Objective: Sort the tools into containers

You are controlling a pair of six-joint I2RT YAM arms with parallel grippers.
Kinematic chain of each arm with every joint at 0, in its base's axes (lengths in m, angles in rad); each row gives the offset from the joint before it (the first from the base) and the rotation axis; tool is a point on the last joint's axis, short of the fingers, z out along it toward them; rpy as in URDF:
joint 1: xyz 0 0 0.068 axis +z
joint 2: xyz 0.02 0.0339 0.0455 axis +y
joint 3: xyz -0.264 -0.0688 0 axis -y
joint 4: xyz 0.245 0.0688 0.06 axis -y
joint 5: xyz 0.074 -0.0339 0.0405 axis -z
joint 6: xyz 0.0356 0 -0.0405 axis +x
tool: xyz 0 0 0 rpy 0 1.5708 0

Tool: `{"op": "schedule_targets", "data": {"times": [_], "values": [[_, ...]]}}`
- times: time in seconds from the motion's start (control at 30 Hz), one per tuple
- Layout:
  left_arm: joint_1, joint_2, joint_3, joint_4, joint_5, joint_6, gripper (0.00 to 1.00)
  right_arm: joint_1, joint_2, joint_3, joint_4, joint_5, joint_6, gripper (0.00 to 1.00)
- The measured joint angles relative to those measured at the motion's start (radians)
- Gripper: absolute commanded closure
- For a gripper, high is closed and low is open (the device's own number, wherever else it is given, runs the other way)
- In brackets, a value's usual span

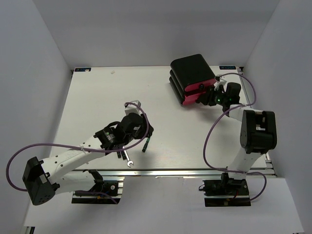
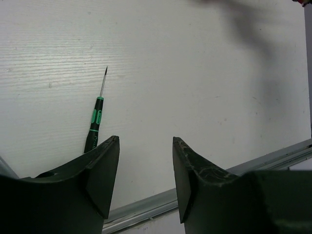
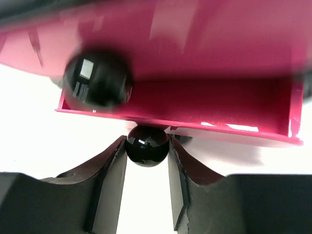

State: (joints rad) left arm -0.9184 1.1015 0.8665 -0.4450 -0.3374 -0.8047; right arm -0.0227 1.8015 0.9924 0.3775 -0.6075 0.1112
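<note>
The right arm stretches to the drawers (image 1: 192,78), its right gripper (image 3: 146,144) clenched on a part-open drawer's (image 3: 195,105) knob (image 3: 147,148); the left arm bends low over the table (image 2: 195,73), its left gripper (image 2: 145,146) released, beside a screwdriver (image 2: 95,122).

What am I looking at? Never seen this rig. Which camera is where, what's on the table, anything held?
Two robot arms, left and right, bolted at the near edge of a table. The top view looks down from above and behind; the other two come from a camera on each wrist, fingers in frame. On the table lie a green-handled screwdriver and a wrench; a stack of black drawers with pink fronts stands far right. The left gripper is open, empty, near the screwdriver. The right gripper pinches a black knob on one drawer; a pink drawer interior shows behind it.
</note>
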Motion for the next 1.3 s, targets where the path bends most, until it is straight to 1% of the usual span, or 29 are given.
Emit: {"op": "schedule_targets", "data": {"times": [0.07, 0.1, 0.2, 0.27, 0.4, 0.57, 0.63, 0.67, 0.7, 0.77, 0.8, 0.87, 0.97, 1.0, 1.07, 1.2, 1.3], "values": [[0.000, -0.006, -0.006, -0.003, -0.002, -0.001, 0.43, -0.008, -0.049, -0.056, -0.002, -0.002, -0.010, 0.80], [0.000, -0.009, -0.007, -0.003, -0.003, -0.002, 0.43, -0.012, -0.076, -0.088, -0.003, -0.005, -0.014, 0.78], [0.000, -0.019, -0.011, -0.007, -0.004, -0.007, 0.42, -0.027, -0.159, -0.175, -0.010, -0.002, -0.022, 0.75], [0.000, -0.035, -0.021, -0.011, -0.012, -0.011, 0.40, -0.034, -0.204, -0.219, -0.020, -0.002, -0.029, 0.72], [0.000, -0.063, -0.043, -0.051, -0.034, -0.032, 0.35, -0.045, -0.251, -0.263, -0.037, -0.003, -0.040, 0.69], [0.000, -0.080, -0.064, -0.117, -0.067, -0.071, 0.33, -0.054, -0.285, -0.291, -0.057, 0.002, -0.047, 0.68], [0.000, -0.082, -0.072, -0.149, -0.077, -0.092, 0.32, -0.056, -0.299, -0.298, -0.066, 0.002, -0.050, 0.66], [0.000, -0.082, -0.075, -0.166, -0.082, -0.104, 0.32, -0.058, -0.306, -0.304, -0.069, 0.002, -0.053, 0.64], [0.000, -0.082, -0.077, -0.182, -0.087, -0.115, 0.32, -0.060, -0.312, -0.309, -0.074, 0.002, -0.055, 0.59], [0.003, -0.081, -0.085, -0.206, -0.094, -0.138, 0.32, -0.063, -0.325, -0.320, -0.085, 0.002, -0.061, 0.53], [0.008, -0.080, -0.090, -0.217, -0.094, -0.149, 0.32, -0.063, -0.331, -0.325, -0.091, 0.005, -0.066, 0.46], [0.017, -0.067, -0.095, -0.245, -0.095, -0.170, 0.34, -0.063, -0.341, -0.337, -0.098, 0.010, -0.072, 0.42], [0.037, -0.034, -0.110, -0.264, -0.093, -0.192, 0.40, -0.063, -0.360, -0.343, -0.123, 0.019, -0.085, 0.38], [0.044, -0.024, -0.119, -0.264, -0.092, -0.192, 0.41, -0.063, -0.369, -0.343, -0.133, 0.021, -0.094, 0.34], [0.056, -0.005, -0.140, -0.254, -0.083, -0.187, 0.43, -0.064, -0.394, -0.344, -0.153, 0.024, -0.112, 0.32], [0.081, 0.055, -0.158, -0.185, -0.038, -0.138, 0.44, -0.074, -0.468, -0.357, -0.201, 0.025, -0.146, 0.30], [0.092, 0.124, -0.157, -0.093, 0.018, -0.074, 0.43, -0.083, -0.520, -0.369, -0.232, 0.025, -0.168, 0.31]]}}
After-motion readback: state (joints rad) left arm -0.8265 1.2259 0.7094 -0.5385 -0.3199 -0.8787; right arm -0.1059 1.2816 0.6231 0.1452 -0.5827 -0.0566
